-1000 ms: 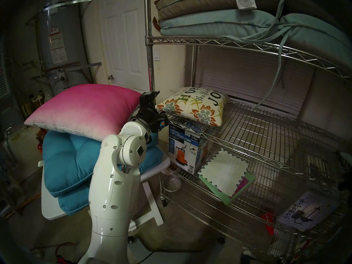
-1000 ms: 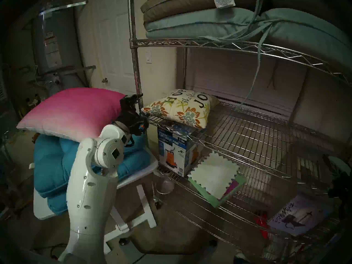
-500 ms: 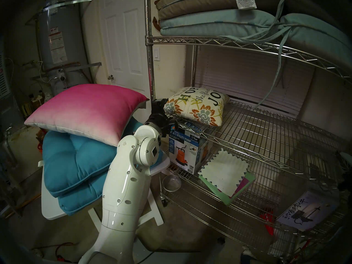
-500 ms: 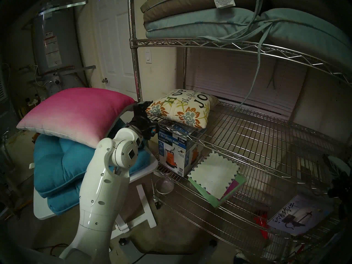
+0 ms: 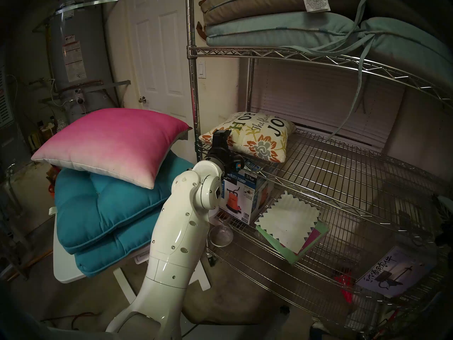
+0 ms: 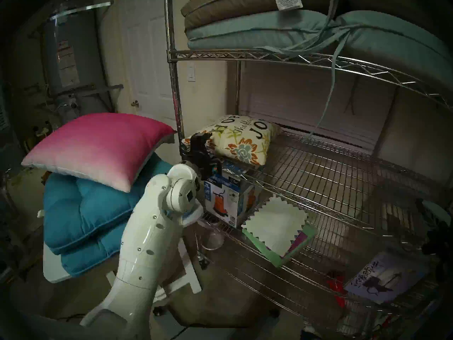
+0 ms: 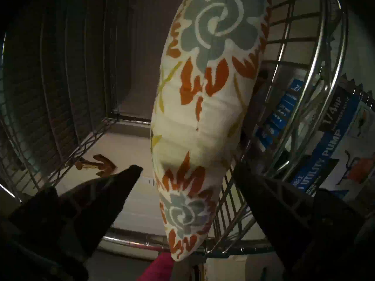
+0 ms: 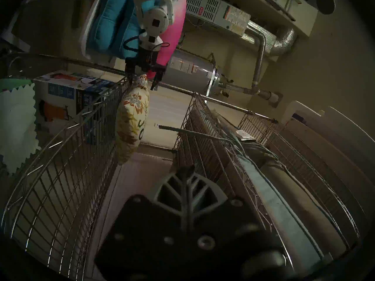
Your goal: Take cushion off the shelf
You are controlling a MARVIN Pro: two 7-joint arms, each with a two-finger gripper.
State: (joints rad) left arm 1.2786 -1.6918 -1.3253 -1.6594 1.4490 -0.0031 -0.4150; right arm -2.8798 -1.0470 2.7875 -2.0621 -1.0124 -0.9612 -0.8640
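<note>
Left gripper (image 7: 186,173) wide open, level, fingers (image 7: 113,189) straddling near corner of floral cushion (image 5: 252,138) without pinching it; in left wrist view cushion corner sits at 6 o'clock between the two tips. Floral cushion lying flat on middle tier of chrome wire shelf (image 5: 343,175), at its left front end, roughly 12 o'clock of centre in head view, directly above utility pump box (image 5: 241,197). Pink pillow (image 5: 110,145) stacked on teal seat cushions (image 5: 103,214) on white table (image 5: 61,270) at 9 o'clock. Teal and brown pads (image 5: 269,20) on upper tier at 1 o'clock. Right gripper (image 8: 187,185) fully closed, holding nothing, well apart from cushion, low in right wrist view.
</note>
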